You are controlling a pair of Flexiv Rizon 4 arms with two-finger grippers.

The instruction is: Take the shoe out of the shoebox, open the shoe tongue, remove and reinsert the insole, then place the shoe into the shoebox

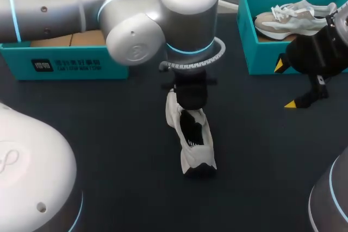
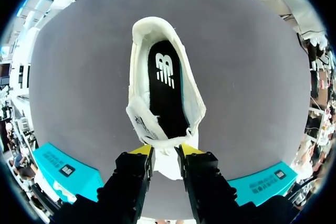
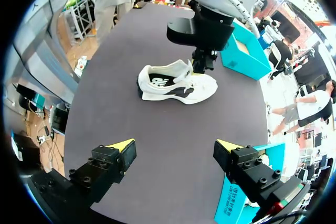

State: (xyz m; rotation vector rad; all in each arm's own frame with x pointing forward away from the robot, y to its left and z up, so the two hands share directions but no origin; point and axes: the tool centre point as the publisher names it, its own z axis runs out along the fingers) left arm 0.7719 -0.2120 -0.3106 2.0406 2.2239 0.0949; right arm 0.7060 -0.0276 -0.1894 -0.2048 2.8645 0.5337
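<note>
Beside the left shoebox [image 1: 81, 66], the left arm [image 1: 190, 4] hides the toe of the shoe [image 1: 194, 153].

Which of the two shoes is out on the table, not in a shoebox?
The white shoe at mid-table, its tongue gripped by the left gripper; the beige shoe lies in the teal shoebox at back right.

Head camera's high behind the robot, looking down the table [image 1: 109, 134]. Left wrist camera sits close, staring straight down into the white shoe [image 2: 165, 93]. Right wrist camera stands well back (a wide, slanting look), catching that same shoe mid-table.
</note>
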